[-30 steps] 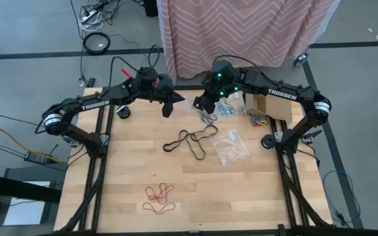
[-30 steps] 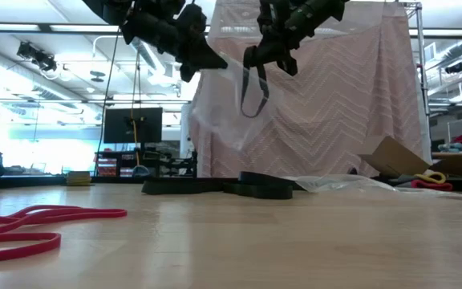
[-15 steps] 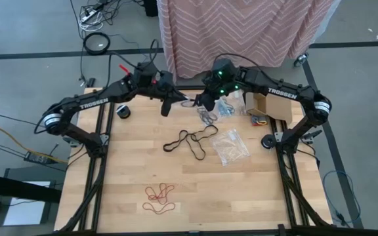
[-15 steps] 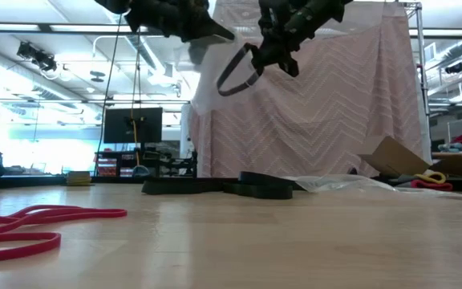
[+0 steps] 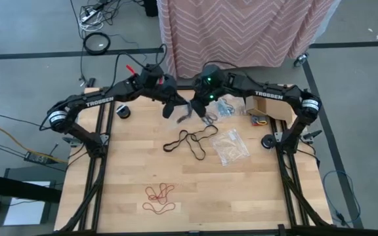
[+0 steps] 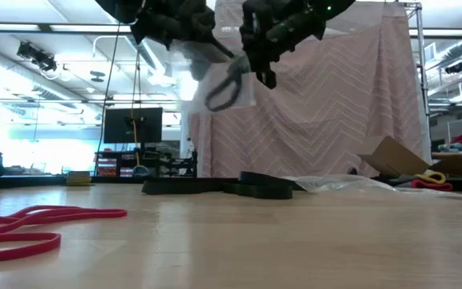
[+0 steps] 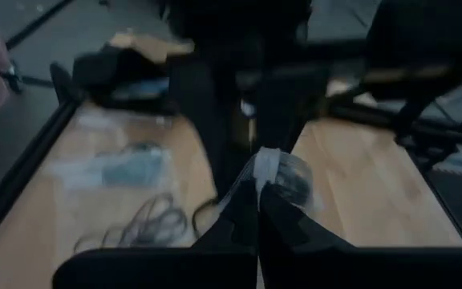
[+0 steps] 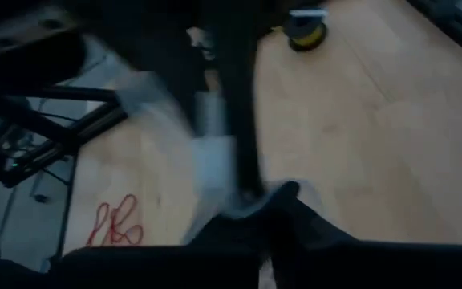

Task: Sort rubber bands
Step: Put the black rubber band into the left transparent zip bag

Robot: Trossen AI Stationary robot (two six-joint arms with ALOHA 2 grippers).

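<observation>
High view: red rubber bands [image 5: 159,198] lie sorted near the table [image 5: 268,196] front; black rubber bands [image 5: 190,139] remain mid-table. Above them, the left gripper [image 5: 168,109] is pressed together and the right gripper [image 5: 194,108] pinches a dark band [image 6: 215,80].

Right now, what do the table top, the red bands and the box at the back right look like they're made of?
Table top: looks like wood, pale butcher-block strips with visible grain, matte finish.
Red bands: probably rubber; thin, limp loops lying flat in curls, dull surface.
Box: looks like cardboard, plain brown, with an open flap standing up in the low view.
</observation>
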